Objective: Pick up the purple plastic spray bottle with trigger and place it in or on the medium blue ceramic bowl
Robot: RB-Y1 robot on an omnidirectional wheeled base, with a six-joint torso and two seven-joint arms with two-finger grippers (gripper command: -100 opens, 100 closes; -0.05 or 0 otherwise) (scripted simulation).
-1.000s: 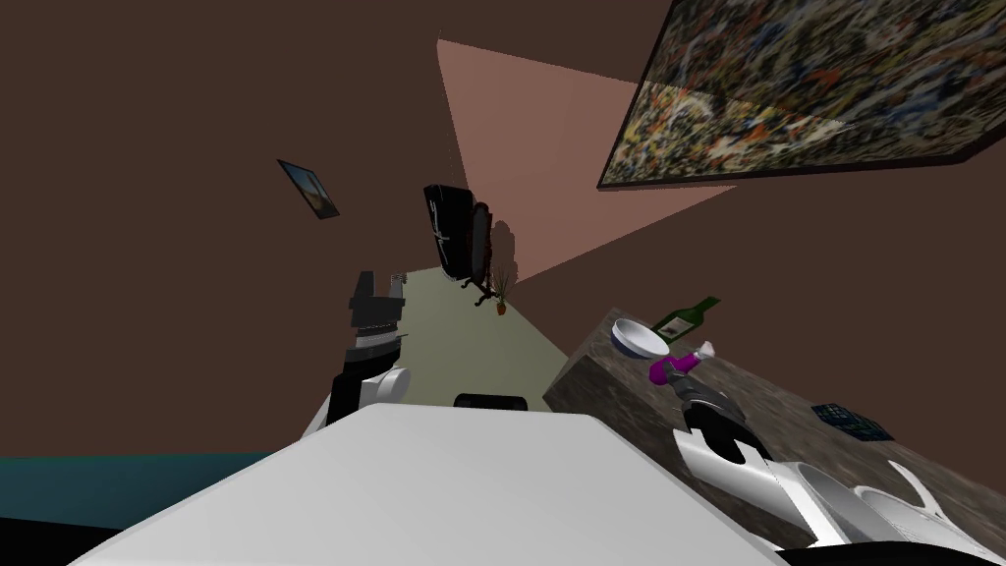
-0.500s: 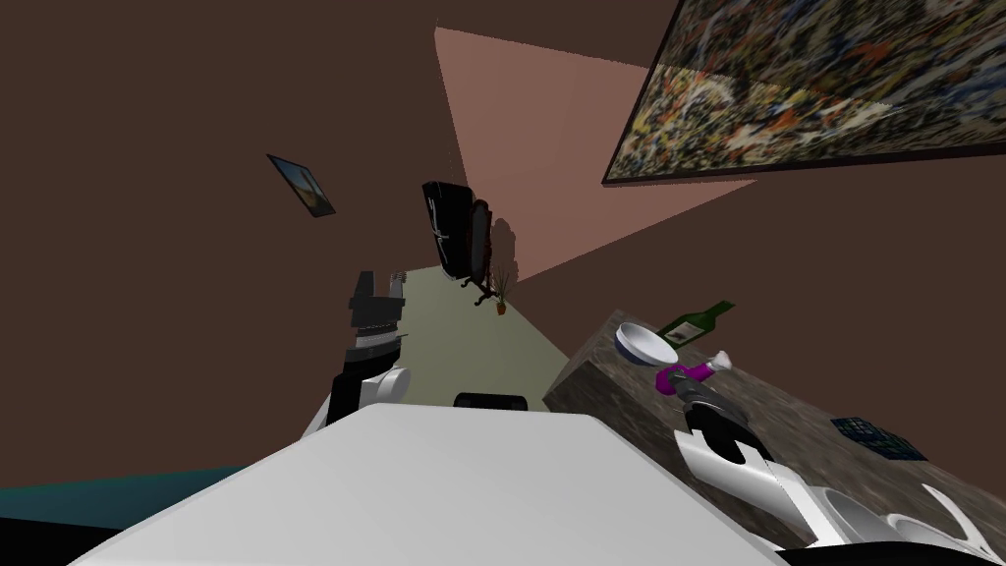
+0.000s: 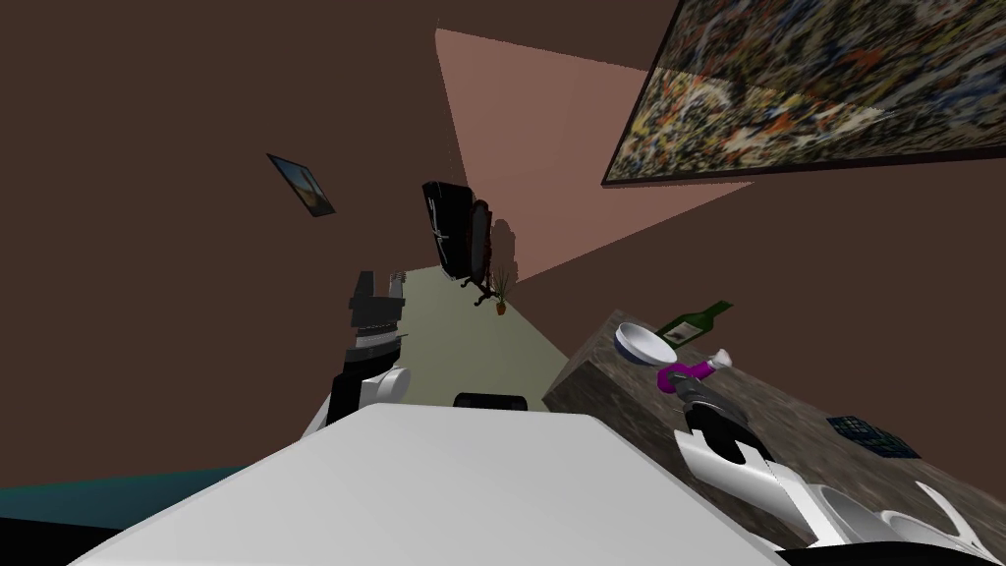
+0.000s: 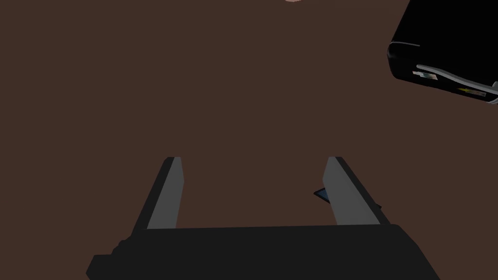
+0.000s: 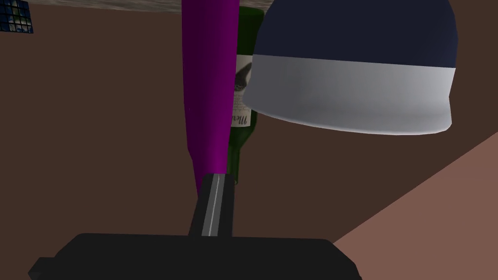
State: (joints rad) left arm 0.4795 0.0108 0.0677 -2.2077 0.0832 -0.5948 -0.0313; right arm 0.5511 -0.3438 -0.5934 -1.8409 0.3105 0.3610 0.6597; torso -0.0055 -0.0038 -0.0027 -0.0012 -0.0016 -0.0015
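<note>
The purple spray bottle [image 3: 680, 374], a slim plain-purple body ending in a small white trigger head, is being gripped around its body by the right gripper [image 3: 692, 391]. It is upright with its head pointing up, just in front of the green wine bottle [image 3: 696, 322]. The bowl [image 3: 643, 344], white inside and on its upper wall with a dark blue band around its base, is sitting upright close beside the green wine bottle, and the spray bottle is showing just beside it, outside its rim.

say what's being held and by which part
The right tool is shut on the purple spray bottle, gripping its body at the end near the white head. The left tool is open, empty.
</note>
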